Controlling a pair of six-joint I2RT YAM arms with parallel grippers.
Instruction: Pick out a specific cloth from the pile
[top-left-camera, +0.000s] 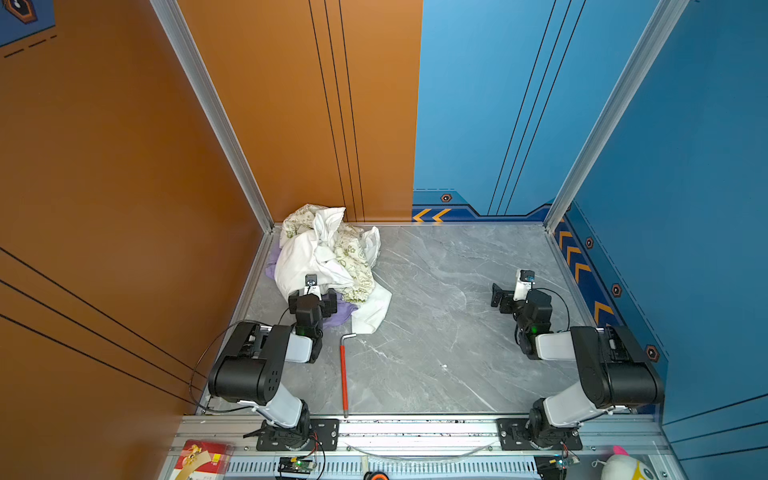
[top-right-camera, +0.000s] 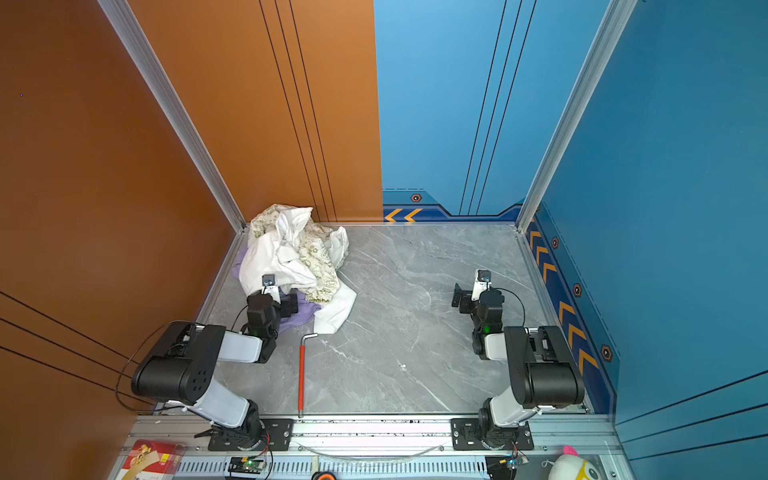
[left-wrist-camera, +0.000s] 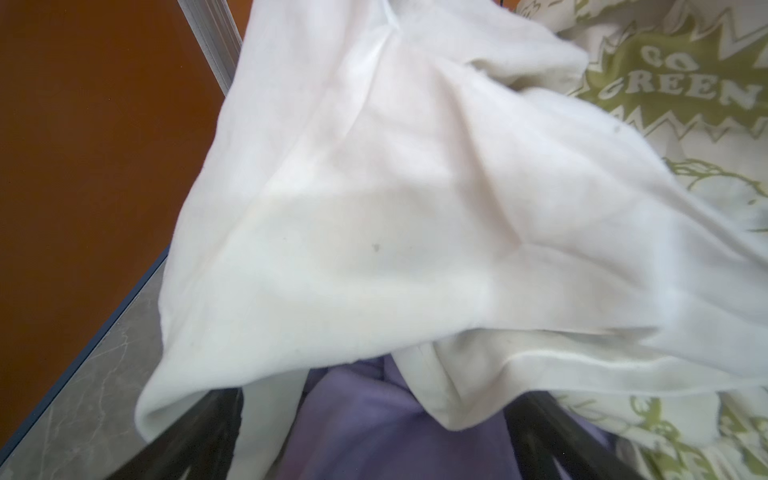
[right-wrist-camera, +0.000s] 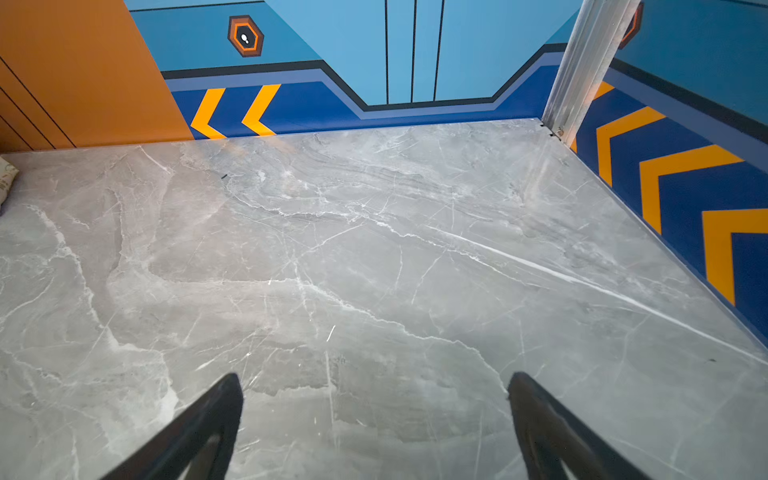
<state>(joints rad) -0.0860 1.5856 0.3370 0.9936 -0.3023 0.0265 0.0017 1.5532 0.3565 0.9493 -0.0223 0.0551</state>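
Note:
The pile of white and green-printed cream garments sits in the far left corner, against the orange wall. The lavender cloth shows only at the pile's near edge and left side, with the rest buried. My left gripper is pushed into that near edge, open. In the left wrist view the cloth lies between the spread fingers of my left gripper, and a white garment drapes over the fingertips. My right gripper hangs open over bare marble on the right.
A red-handled hex key lies on the grey marble table just right of the left arm. Orange and blue walls close in the left, back and right sides. A red box and a plush toy sit beyond the front rail.

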